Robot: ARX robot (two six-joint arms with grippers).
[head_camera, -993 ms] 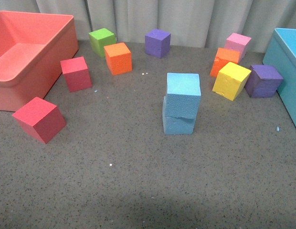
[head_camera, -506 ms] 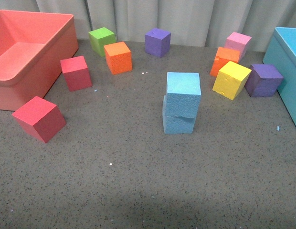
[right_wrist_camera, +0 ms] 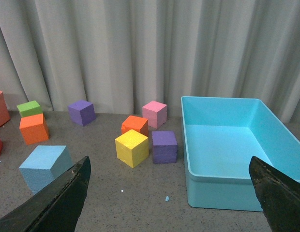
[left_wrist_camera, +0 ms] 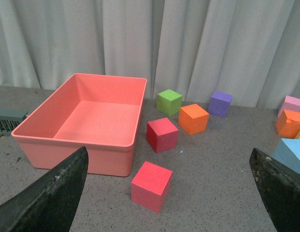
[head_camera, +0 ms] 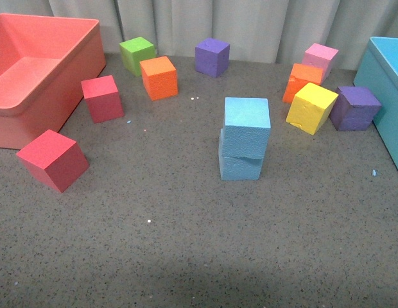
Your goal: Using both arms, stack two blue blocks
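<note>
The two blue blocks stand stacked mid-table: the upper blue block (head_camera: 247,125) rests on the lower blue block (head_camera: 239,165), turned slightly and overhanging it to the right. Neither arm shows in the front view. My left gripper (left_wrist_camera: 168,159) is open, its dark fingers (left_wrist_camera: 53,198) wide apart over the floor near a red cube (left_wrist_camera: 151,186); the upper blue block (left_wrist_camera: 292,153) peeks in at that picture's edge. My right gripper (right_wrist_camera: 169,166) is open too, with nothing between its fingers (right_wrist_camera: 278,193), and the blue block (right_wrist_camera: 43,166) lies off to one side.
A salmon bin (head_camera: 77,83) fills the back left and a turquoise bin (head_camera: 385,83) the right edge. Loose cubes ring the stack: red (head_camera: 52,160), red (head_camera: 102,98), green (head_camera: 137,55), orange (head_camera: 159,77), purple (head_camera: 212,57), pink (head_camera: 320,59), orange, yellow (head_camera: 311,108), purple (head_camera: 354,108).
</note>
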